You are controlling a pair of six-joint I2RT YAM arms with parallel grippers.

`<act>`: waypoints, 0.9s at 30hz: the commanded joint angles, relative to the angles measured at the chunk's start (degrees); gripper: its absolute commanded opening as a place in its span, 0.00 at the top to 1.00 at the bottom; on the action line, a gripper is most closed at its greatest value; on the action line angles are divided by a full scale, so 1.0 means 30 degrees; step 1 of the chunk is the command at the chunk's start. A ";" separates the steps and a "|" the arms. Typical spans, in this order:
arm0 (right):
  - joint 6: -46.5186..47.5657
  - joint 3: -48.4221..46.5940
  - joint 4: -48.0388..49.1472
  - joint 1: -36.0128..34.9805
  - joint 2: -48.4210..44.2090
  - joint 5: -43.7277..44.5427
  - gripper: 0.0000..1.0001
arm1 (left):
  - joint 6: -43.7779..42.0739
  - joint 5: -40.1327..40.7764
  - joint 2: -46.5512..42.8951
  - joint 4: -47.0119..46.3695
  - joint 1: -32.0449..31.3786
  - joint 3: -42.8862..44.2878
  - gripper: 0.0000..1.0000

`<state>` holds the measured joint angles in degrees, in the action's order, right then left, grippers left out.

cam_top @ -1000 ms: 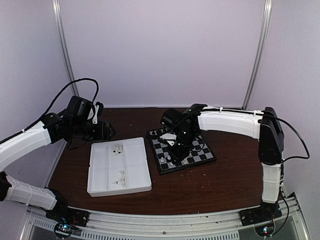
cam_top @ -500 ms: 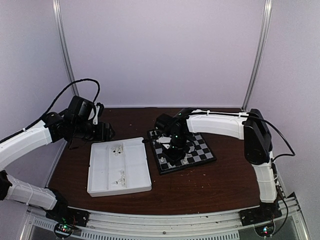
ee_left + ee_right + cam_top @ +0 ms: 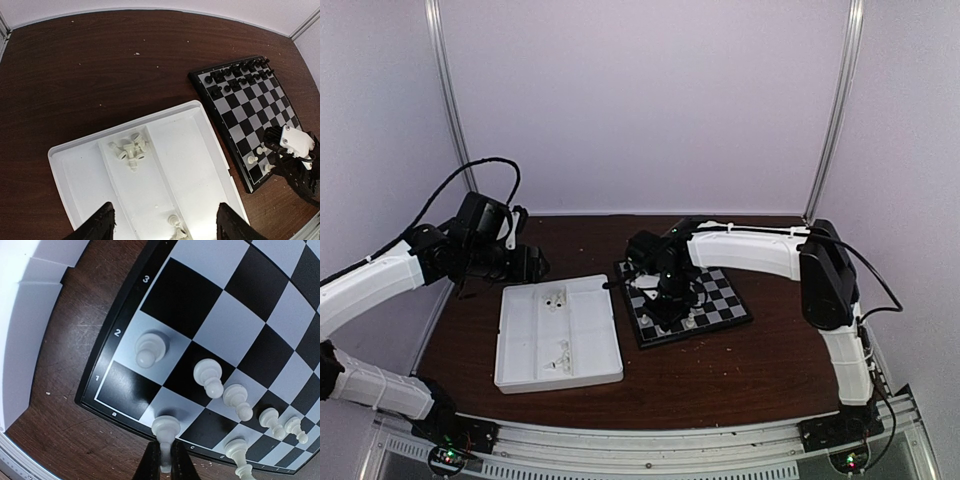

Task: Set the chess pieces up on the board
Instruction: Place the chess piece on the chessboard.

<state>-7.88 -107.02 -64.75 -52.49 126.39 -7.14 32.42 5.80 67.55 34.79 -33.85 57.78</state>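
The board (image 3: 728,296) lies right of centre, also in the left wrist view (image 3: 250,110) and the right wrist view (image 3: 210,300). My right gripper (image 3: 162,460) is shut on a white chess piece (image 3: 165,427) and holds it upright, base over the pale square b1; it hangs over the board's near left corner (image 3: 665,300). Several white pieces stand nearby, one on a2 (image 3: 150,350) and others along the second row (image 3: 209,376). My left gripper (image 3: 165,227) is open and empty above the tray (image 3: 195,145); it sits at the far left in the top view (image 3: 535,262).
The white compartmented tray (image 3: 585,350) lies left of the board, with loose white pieces in its far (image 3: 130,150) and near (image 3: 175,225) middle compartments. Black chessmen (image 3: 235,75) fill the board's far rows. The brown table (image 3: 720,370) surrounds both.
My right arm has come down over the board at its near left corner, still holding the white piece. The left arm has not moved.
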 commanded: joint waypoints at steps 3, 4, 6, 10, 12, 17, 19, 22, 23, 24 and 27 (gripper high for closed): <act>0.0106 -0.0711 -0.0070 -0.0140 0.0487 0.0657 0.93 | -0.0291 0.0292 0.0101 0.0064 0.0092 0.0483 0.30; 0.0121 -0.0712 -0.0074 -0.0140 0.0518 0.0673 0.93 | -0.0305 0.0336 0.0075 0.0091 0.0091 0.0471 0.30; 0.0136 -0.0713 -0.0067 -0.0140 0.0553 0.0679 0.93 | -0.0320 0.0357 0.0072 0.0080 0.0090 0.0480 0.30; 0.0180 -0.0694 -0.0082 -0.0140 0.0585 0.0650 0.92 | -0.0304 0.0351 0.0123 0.0088 0.0100 0.0486 0.30; 0.0186 -0.0712 -0.0096 -0.0140 0.0608 0.0734 0.92 | -0.0293 0.0365 0.0158 0.0091 0.0090 0.0486 0.30; 0.0246 -0.0742 -0.0082 -0.0140 0.0640 0.0824 0.85 | -0.0305 0.0365 0.0235 0.0094 0.0090 0.0501 0.30; 0.0253 -0.0742 -0.0066 -0.0166 0.0575 0.0862 0.77 | -0.0311 0.0337 0.0247 0.0120 0.0090 0.0516 0.30; 0.0199 -0.0553 0.0290 -0.0199 0.0066 0.0974 0.67 | -0.0374 0.0358 0.0277 0.0145 0.0099 0.0516 0.30; 0.0155 -0.0374 0.0597 -0.0199 -0.0281 0.0962 0.64 | -0.0400 0.0421 0.0299 0.0152 0.0091 0.0476 0.30; 0.0117 -0.0139 0.1020 -0.0199 -0.0772 0.0960 0.63 | -0.0429 0.0451 0.0342 0.0167 0.0091 0.0459 0.30; 0.0147 0.0835 0.2691 -0.0199 -0.2615 0.0708 0.59 | -0.0502 0.0714 0.0457 0.0386 0.0094 0.0507 0.30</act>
<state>-7.51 -107.24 -62.89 -52.75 126.61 -5.69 32.16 6.52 68.23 34.87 -33.85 57.78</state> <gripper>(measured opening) 0.386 0.696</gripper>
